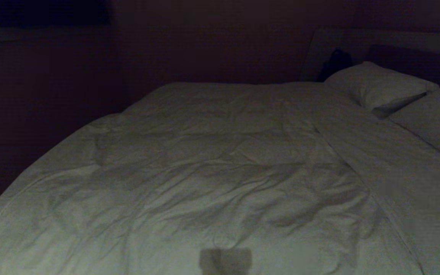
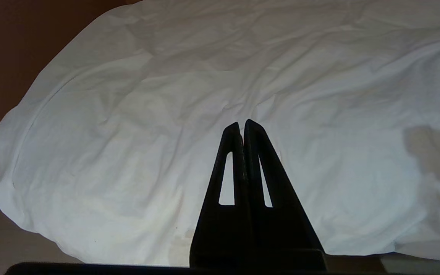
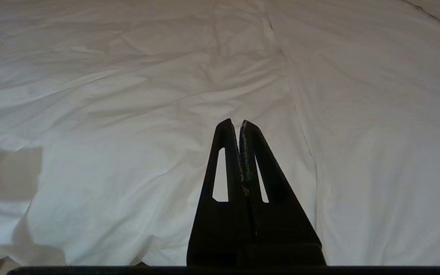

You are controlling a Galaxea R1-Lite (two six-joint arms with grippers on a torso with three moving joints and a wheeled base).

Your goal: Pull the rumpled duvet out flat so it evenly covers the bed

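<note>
The white duvet [image 1: 204, 164] lies spread over the bed [image 2: 2, 244], puffy and full of creases, most of them in its near middle. In the left wrist view its rounded near corner [image 2: 17, 160] hangs over the pale base. My left gripper [image 2: 241, 123] hovers shut and empty above the duvet [image 2: 136, 126] close to that corner. My right gripper [image 3: 234, 122] is also shut and empty over the duvet [image 3: 128, 133], further toward the pillows. Neither arm shows in the head view.
Two white pillows [image 1: 376, 86] [image 1: 437, 118] lie at the far right before the dark headboard [image 1: 407, 61]. A straight seam [image 1: 342, 160] runs down the cloth, with a smoother white strip [image 1: 403, 172] beyond it. Dark floor and wall lie to the left.
</note>
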